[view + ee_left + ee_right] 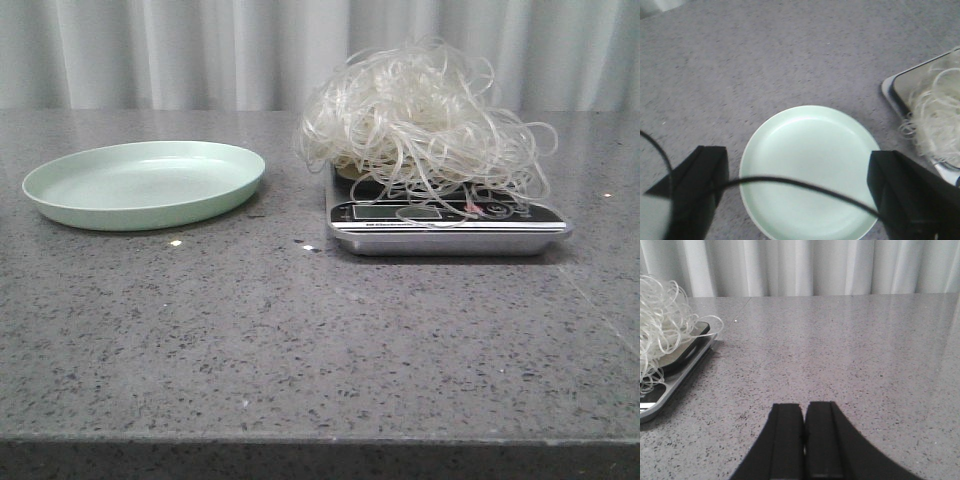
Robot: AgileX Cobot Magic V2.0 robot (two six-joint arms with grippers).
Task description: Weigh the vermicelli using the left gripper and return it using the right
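The vermicelli (420, 120), a fluffy tangle of whitish strands, lies heaped on the kitchen scale (445, 232) right of centre; stray loops hang over its display. It also shows in the left wrist view (935, 120) and the right wrist view (660, 325). The pale green plate (145, 182) stands empty to the left of the scale. My left gripper (800, 192) is open and empty, high above the plate (810, 170); a thin dark strand crosses between its fingers. My right gripper (804, 440) is shut and empty, low over the table to the right of the scale (675, 375). Neither gripper shows in the front view.
The grey speckled stone table (300, 340) runs to a front edge near the bottom of the front view. A pale pleated curtain (200, 50) hangs behind the table.
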